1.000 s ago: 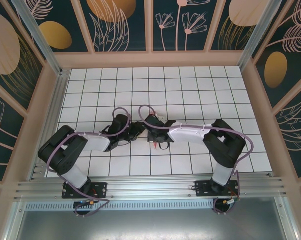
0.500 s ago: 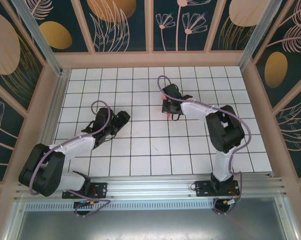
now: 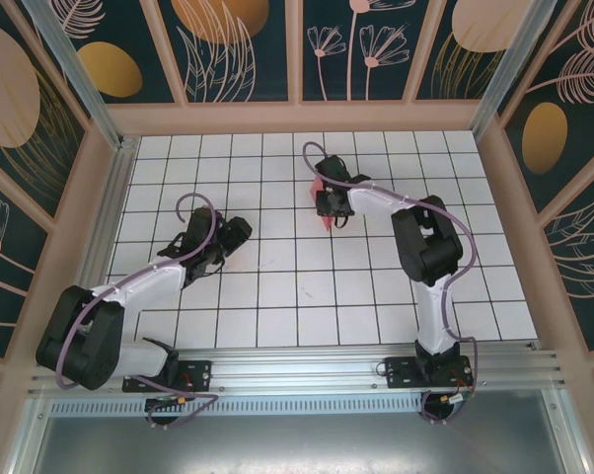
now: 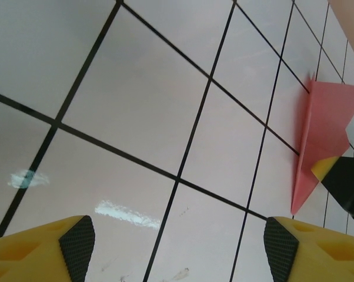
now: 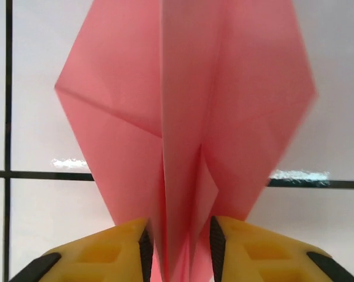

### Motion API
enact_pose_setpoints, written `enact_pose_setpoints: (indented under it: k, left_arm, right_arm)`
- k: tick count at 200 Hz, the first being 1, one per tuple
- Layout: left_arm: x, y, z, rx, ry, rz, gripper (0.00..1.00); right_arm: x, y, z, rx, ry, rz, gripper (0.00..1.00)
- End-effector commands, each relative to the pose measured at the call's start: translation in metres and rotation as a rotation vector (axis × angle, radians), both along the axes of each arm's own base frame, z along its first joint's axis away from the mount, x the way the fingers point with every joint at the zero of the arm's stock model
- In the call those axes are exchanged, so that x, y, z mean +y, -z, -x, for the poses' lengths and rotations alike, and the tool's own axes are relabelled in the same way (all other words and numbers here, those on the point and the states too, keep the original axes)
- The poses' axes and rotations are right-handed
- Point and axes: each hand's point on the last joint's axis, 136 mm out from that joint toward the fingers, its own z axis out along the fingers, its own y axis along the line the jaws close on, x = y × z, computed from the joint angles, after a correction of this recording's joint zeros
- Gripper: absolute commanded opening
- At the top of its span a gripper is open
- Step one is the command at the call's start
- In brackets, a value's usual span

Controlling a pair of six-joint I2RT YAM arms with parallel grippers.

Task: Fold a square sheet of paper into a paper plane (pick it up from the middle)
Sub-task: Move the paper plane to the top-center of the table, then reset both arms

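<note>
The pink-red paper plane (image 5: 183, 106) lies flat on the white grid table (image 3: 277, 286), its folded centre ridge standing up between the fingers of my right gripper (image 5: 178, 241). Those jaws stand a little apart, with gaps beside the ridge. From above, the paper plane (image 3: 322, 221) sits far of centre under the right gripper (image 3: 329, 200). My left gripper (image 3: 236, 235) is off to the left, low over bare tiles. In the left wrist view the left gripper (image 4: 180, 252) is wide open and empty, with the paper plane (image 4: 324, 129) at the right edge.
Wooden walls with dark patterned panels (image 3: 297, 59) fence the table on three sides. An aluminium rail (image 3: 297, 370) carries both arm bases at the near edge. The right gripper's yellow fingertip (image 4: 324, 169) shows beside the plane.
The right arm carried the plane from the table's middle to the far centre and its jaws have parted. The left arm drew back to the left and opened wider.
</note>
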Motion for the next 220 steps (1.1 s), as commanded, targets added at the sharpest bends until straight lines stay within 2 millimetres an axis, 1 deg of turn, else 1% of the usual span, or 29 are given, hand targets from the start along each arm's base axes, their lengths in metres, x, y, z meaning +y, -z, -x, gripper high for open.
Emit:
enact_pose_setpoints:
  k: [1, 14, 28, 35, 50, 58, 74, 82, 97, 106, 120, 127, 140, 151, 166, 175, 190, 202, 220]
  left_arm:
    - [0.020, -0.028, -0.012, -0.066, -0.043, -0.094, 0.79]
    - [0.033, -0.041, -0.018, -0.100, -0.081, -0.140, 0.81]
    - [0.049, -0.058, -0.023, -0.156, -0.127, -0.214, 0.86]
    - [0.058, -0.067, -0.025, -0.190, -0.151, -0.268, 0.90]
    - [0.081, -0.086, -0.027, -0.262, -0.205, -0.396, 0.98]
    - [0.092, -0.094, -0.026, -0.291, -0.229, -0.470, 0.99]
    - [0.114, -0.106, -0.024, -0.322, -0.293, -0.591, 0.98]
    - [0.125, -0.111, -0.022, -0.340, -0.325, -0.641, 0.99]
    - [0.151, -0.112, -0.015, -0.343, -0.420, -0.709, 0.99]
    - [0.165, -0.109, -0.011, -0.342, -0.462, -0.745, 0.99]
    - [0.183, -0.101, -0.004, -0.342, -0.507, -0.812, 0.98]
    - [0.190, -0.095, -0.002, -0.336, -0.517, -0.845, 0.98]
    - [0.201, -0.084, 0.003, -0.333, -0.523, -0.899, 0.98]
    - [0.209, -0.074, 0.008, -0.326, -0.532, -0.928, 0.99]
    - [0.214, -0.065, 0.011, -0.340, -0.516, -0.954, 0.98]
    - [0.213, -0.061, 0.010, -0.368, -0.491, -0.949, 0.98]
    - [0.209, -0.057, 0.008, -0.432, -0.443, -0.936, 0.98]
    - [0.202, -0.055, 0.006, -0.486, -0.393, -0.929, 0.98]
    - [0.193, -0.054, 0.002, -0.545, -0.329, -0.910, 0.99]
  right_arm:
    - [-0.004, -0.078, -0.005, -0.136, 0.025, -0.054, 0.52]
    - [-0.015, -0.110, -0.006, -0.216, 0.072, -0.071, 0.63]
    - [-0.037, -0.140, -0.004, -0.319, 0.144, -0.066, 0.75]
    - [-0.053, -0.156, -0.003, -0.386, 0.190, -0.050, 0.81]
    - [-0.092, -0.178, 0.004, -0.505, 0.281, -0.008, 0.97]
    - [-0.115, -0.186, 0.008, -0.558, 0.323, 0.009, 0.99]
    - [-0.161, -0.192, 0.018, -0.637, 0.418, 0.036, 0.99]
    - [-0.184, -0.191, 0.025, -0.666, 0.465, 0.044, 0.99]
    - [-0.225, -0.183, 0.040, -0.723, 0.556, 0.069, 0.99]
    - [-0.244, -0.178, 0.051, -0.764, 0.587, 0.087, 0.99]
    - [-0.265, -0.166, 0.067, -0.834, 0.625, 0.114, 0.99]
    - [-0.271, -0.156, 0.074, -0.847, 0.639, 0.122, 0.99]
    - [-0.278, -0.137, 0.081, -0.846, 0.636, 0.154, 0.99]
    - [-0.278, -0.120, 0.083, -0.832, 0.621, 0.176, 0.99]
    - [-0.274, -0.105, 0.084, -0.834, 0.576, 0.186, 0.99]
    - [-0.272, -0.103, 0.084, -0.854, 0.550, 0.192, 0.99]
    - [-0.267, -0.105, 0.085, -0.905, 0.508, 0.191, 0.99]
    - [-0.261, -0.107, 0.083, -0.939, 0.460, 0.182, 0.99]
    - [-0.258, -0.103, 0.080, -0.954, 0.417, 0.161, 0.99]
